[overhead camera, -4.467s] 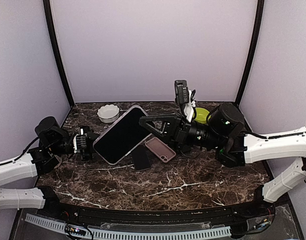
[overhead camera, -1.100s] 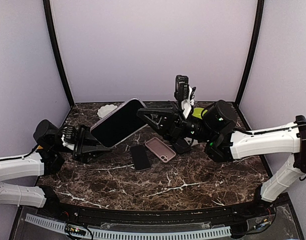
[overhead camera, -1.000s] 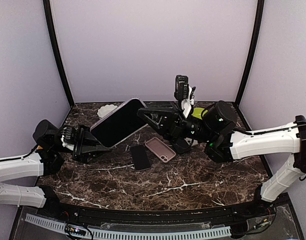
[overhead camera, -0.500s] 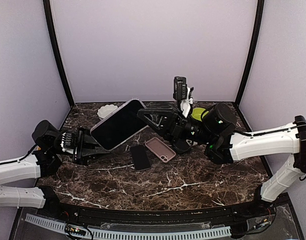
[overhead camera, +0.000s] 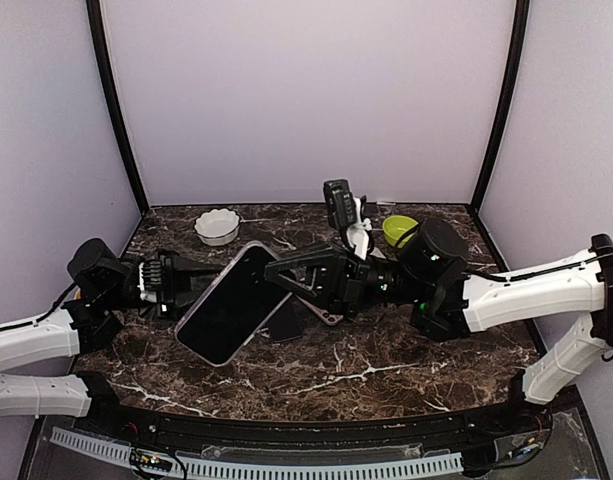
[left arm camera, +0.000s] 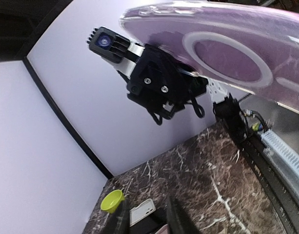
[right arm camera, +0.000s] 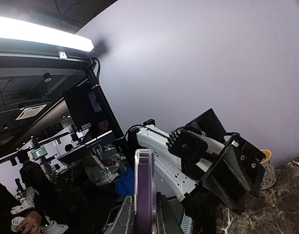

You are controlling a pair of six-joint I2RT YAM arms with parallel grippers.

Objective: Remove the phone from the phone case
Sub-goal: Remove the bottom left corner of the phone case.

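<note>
The phone (overhead camera: pixel 226 318), a big black-screened slab in a clear purple-tinted phone case, hangs tilted over the left middle of the table. My right gripper (overhead camera: pixel 286 281) is shut on its upper right edge. In the right wrist view the phone (right arm camera: pixel 144 180) stands edge-on between the fingers of the right gripper (right arm camera: pixel 144 214). My left gripper (overhead camera: pixel 201 283) sits at the phone's upper left edge. In the left wrist view the left gripper (left arm camera: pixel 148 222) is open with nothing between its fingers, and the back of the case (left arm camera: pixel 222 53) passes above them.
A white bowl (overhead camera: pixel 217 226) stands at the back left and a green bowl (overhead camera: pixel 399 230) at the back right. A pink case (overhead camera: pixel 329 316) and a small dark phone (overhead camera: pixel 283 322) lie on the marble, partly hidden under the held phone and right gripper.
The right arm swung the phone down and toward the front left, from raised at the back. The left gripper's jaws parted and came off the phone's edge.
</note>
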